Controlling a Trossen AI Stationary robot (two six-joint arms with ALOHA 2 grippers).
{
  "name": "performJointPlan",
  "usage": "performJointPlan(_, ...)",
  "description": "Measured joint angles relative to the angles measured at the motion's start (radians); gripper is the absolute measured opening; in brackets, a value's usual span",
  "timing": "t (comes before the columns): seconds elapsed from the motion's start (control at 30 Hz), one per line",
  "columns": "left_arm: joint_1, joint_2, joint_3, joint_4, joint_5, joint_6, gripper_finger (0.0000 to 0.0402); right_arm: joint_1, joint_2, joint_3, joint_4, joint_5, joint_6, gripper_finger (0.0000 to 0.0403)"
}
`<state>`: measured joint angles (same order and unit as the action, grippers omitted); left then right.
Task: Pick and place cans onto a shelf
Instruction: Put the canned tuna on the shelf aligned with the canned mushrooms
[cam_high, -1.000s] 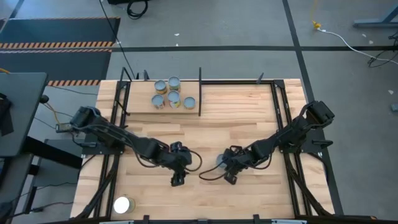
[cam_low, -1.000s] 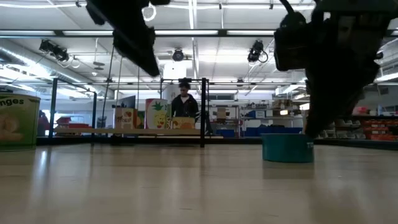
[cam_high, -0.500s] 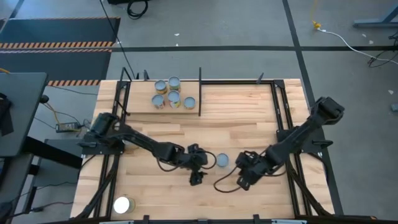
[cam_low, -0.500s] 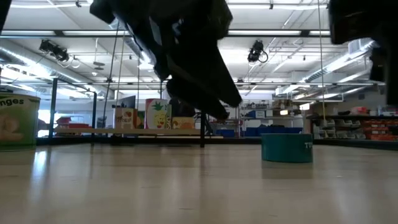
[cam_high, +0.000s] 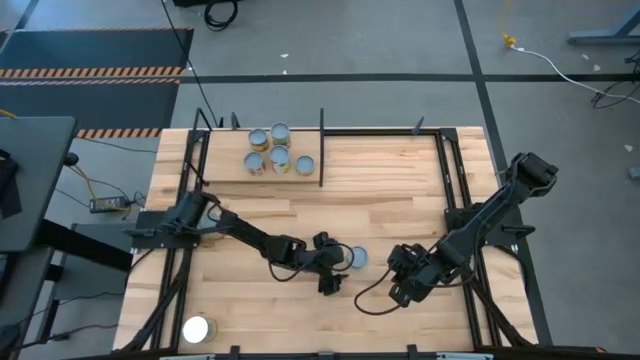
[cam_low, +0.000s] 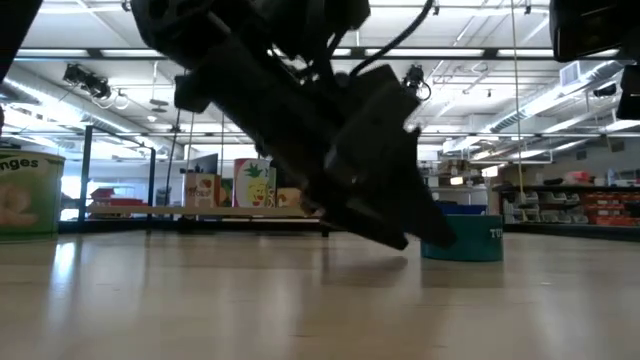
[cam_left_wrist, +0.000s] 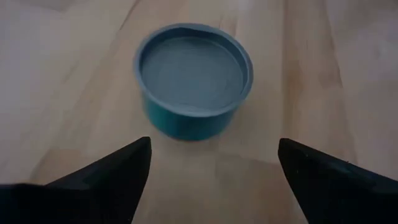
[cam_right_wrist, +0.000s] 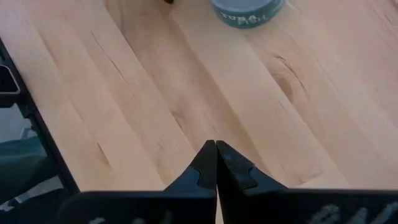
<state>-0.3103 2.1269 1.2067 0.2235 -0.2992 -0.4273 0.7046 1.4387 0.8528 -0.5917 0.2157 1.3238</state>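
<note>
A low teal can with a grey lid (cam_high: 357, 258) stands on its base on the planked tabletop; it also shows in the left wrist view (cam_left_wrist: 193, 78), the right wrist view (cam_right_wrist: 245, 11) and the low view (cam_low: 470, 238). My left gripper (cam_high: 334, 264) is open just left of this can, its fingers (cam_left_wrist: 118, 171) wide apart and short of it. My right gripper (cam_high: 395, 272) is shut and empty to the can's right. Several cans (cam_high: 275, 150) stand on the shelf (cam_high: 225, 168) at the far left. A can with a glaring white lid (cam_high: 196, 328) stands near the front left corner.
Black upright rods (cam_high: 321, 145) edge the shelf. Black frame rails (cam_high: 455, 200) run along the table's left and right sides. In the low view a large labelled can (cam_low: 25, 195) stands at the left. Bare planks lie between the teal can and the shelf.
My left gripper has gone toward the table's right edge and come down beside the teal can. My right gripper has drawn back from the can toward the right and near edges. The can has stayed where it was.
</note>
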Motion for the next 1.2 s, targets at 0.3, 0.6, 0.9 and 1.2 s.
performJointPlan(0.3,-0.001,0.088,0.000,0.192,-0.089,0.064,0.0357,-0.007,0.000,0.000,0.012,0.000,0.017,0.0002)
performJointPlan(0.6,-0.001,0.149,0.001,0.321,-0.119,0.150,0.0357,-0.009,0.000,0.000,0.010,-0.025,0.056,0.0002)
performJointPlan(0.9,0.011,0.089,0.103,-0.001,0.014,0.173,0.0357,-0.113,0.113,-0.006,-0.004,-0.026,-0.096,0.0001)
performJointPlan(1.2,0.029,0.088,0.218,-0.185,0.007,0.166,0.0357,-0.290,0.259,-0.008,0.220,-0.044,-0.392,0.0001)
